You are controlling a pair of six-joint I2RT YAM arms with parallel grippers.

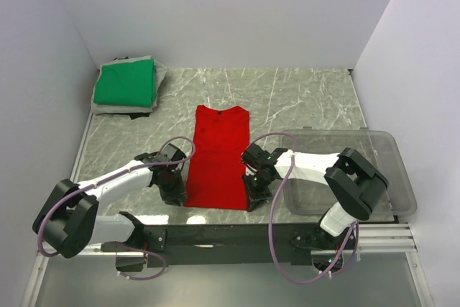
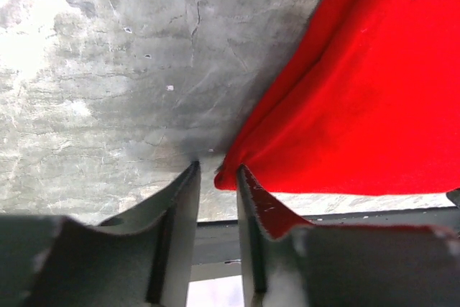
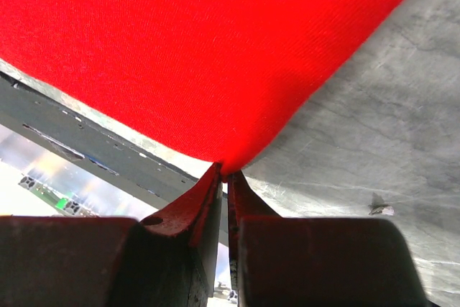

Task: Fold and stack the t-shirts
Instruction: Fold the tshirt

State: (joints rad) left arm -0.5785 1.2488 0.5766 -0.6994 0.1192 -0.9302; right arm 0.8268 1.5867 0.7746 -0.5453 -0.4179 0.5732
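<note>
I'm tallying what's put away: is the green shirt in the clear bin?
No, the green shirt lies folded at the far left corner, well apart from the bin on the right.

Both arms reach low; left hand (image 2: 215, 177) slightly parted, right hand (image 3: 224, 176) pinched.

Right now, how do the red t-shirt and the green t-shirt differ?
The red t-shirt lies mid-table as a long narrow strip; the green t-shirt is a compact folded rectangle. Red sits on bare table; green rests on a grey pile in the far left corner. The right gripper pinches red's near corner; nothing touches green. Both are plain cloth.
</note>
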